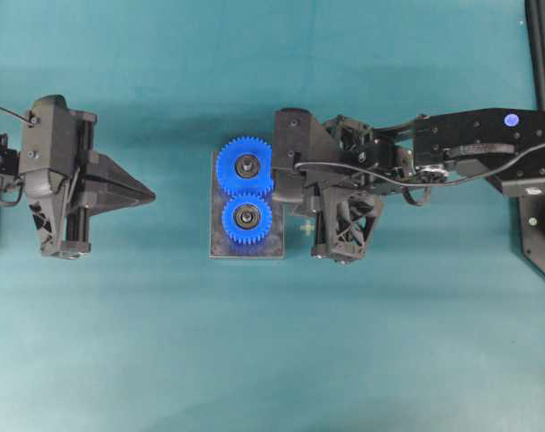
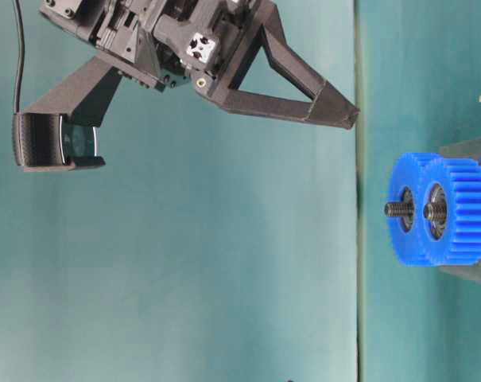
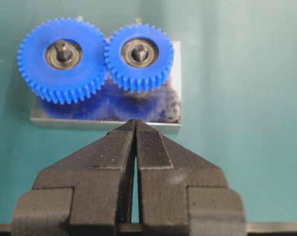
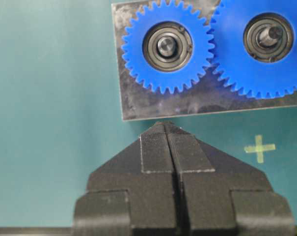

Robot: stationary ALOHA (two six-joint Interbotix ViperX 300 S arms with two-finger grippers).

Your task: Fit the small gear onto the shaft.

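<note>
The small gear (image 1: pixel 235 219) sits flat on the dark plate (image 1: pixel 220 247), its teeth meshed with the larger blue gear (image 1: pixel 229 162). The silvery shaft (image 4: pixel 166 45) shows through the small gear's (image 4: pixel 134 49) bearing ring. My right gripper (image 4: pixel 165 125) is shut and holds nothing, its tip just short of the plate's edge (image 4: pixel 133 105), in line with the small gear. My left gripper (image 1: pixel 150 193) is shut and empty too, hovering well left of the plate. In the left wrist view the left gripper (image 3: pixel 135 123) points at the small gear (image 3: pixel 118 61) and plate (image 3: pixel 170 98).
A small yellow cross mark (image 4: pixel 259 147) is on the teal table beside the plate, under the right arm. The right arm (image 1: pixel 470 144) stretches in from the right edge. Dark equipment (image 1: pixel 542 225) stands along the right border.
</note>
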